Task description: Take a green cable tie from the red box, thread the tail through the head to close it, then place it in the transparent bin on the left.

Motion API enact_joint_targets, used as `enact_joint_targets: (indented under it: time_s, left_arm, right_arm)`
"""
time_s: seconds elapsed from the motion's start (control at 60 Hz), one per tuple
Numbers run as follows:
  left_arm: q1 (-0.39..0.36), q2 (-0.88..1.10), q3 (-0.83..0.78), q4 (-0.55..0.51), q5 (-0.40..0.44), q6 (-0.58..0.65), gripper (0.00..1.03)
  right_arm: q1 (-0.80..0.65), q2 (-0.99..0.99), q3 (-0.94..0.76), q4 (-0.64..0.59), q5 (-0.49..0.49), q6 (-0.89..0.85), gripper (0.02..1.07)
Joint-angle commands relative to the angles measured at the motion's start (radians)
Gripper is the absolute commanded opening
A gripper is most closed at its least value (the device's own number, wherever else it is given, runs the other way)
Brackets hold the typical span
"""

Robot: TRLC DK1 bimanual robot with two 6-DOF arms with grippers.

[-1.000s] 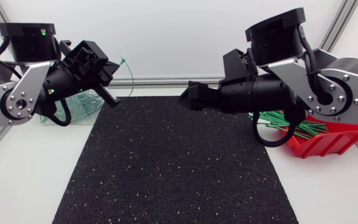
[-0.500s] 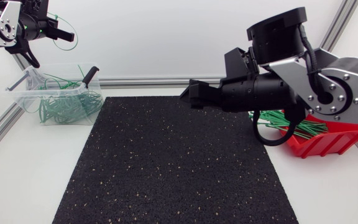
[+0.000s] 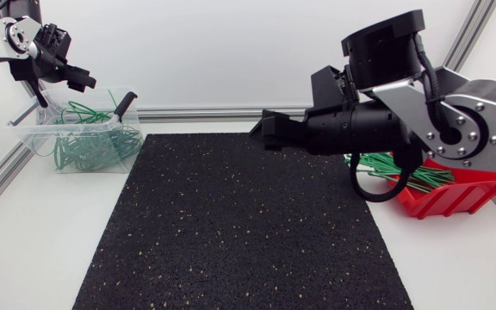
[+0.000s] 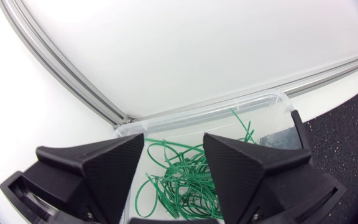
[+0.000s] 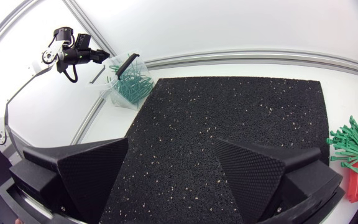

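Mat black, speckled, on white table; left end effector, right end effector released, fingers spread.

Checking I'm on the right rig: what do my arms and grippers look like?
Both arms have silver-grey links and round black joints. The right arm shows a ring of bolts and a looping black cable; the left arm has a black cable too. The left gripper and right gripper are matte black, each with two broad wedge fingers.
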Motion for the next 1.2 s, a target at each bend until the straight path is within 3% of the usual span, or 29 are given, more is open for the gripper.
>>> enact_joint_targets:
  time_s: [0.0,0.3,0.45,0.517,0.633,0.8,0.9,0.983,1.183]
  left_arm:
    - [-0.001,0.011,0.070,-0.040,-0.004,-0.027,1.00]
    - [-0.010,-0.114,0.030,-0.114,0.015,-0.041,1.00]
    - [-0.021,-0.180,0.003,-0.147,0.022,-0.056,1.00]
    - [-0.027,-0.210,-0.008,-0.196,0.077,-0.078,0.99]
    - [-0.037,-0.277,-0.053,-0.216,0.087,-0.104,0.99]
    - [-0.064,-0.401,-0.191,-0.180,0.087,-0.113,0.99]
    - [-0.092,-0.518,-0.339,-0.092,0.093,-0.098,1.00]
    - [-0.093,-0.622,-0.453,-0.055,0.168,-0.082,1.00]
    - [-0.089,-0.795,-0.629,-0.037,0.258,-0.065,1.00]
  right_arm:
    - [0.003,-0.015,-0.016,-0.003,0.012,-0.010,1.04]
    - [-0.004,-0.065,-0.008,-0.043,0.024,-0.016,1.04]
    - [-0.012,-0.111,-0.003,-0.100,0.088,-0.048,1.04]
    - [-0.047,-0.145,-0.005,-0.129,0.110,-0.073,1.04]
    - [-0.124,-0.200,-0.017,-0.181,0.131,-0.122,1.04]
    - [-0.256,-0.274,-0.068,-0.206,0.142,-0.200,1.04]
    - [-0.365,-0.334,-0.112,-0.206,0.142,-0.263,1.04]
    - [-0.439,-0.386,-0.142,-0.210,0.139,-0.306,1.04]
    - [-0.587,-0.515,-0.240,-0.207,0.130,-0.381,1.04]
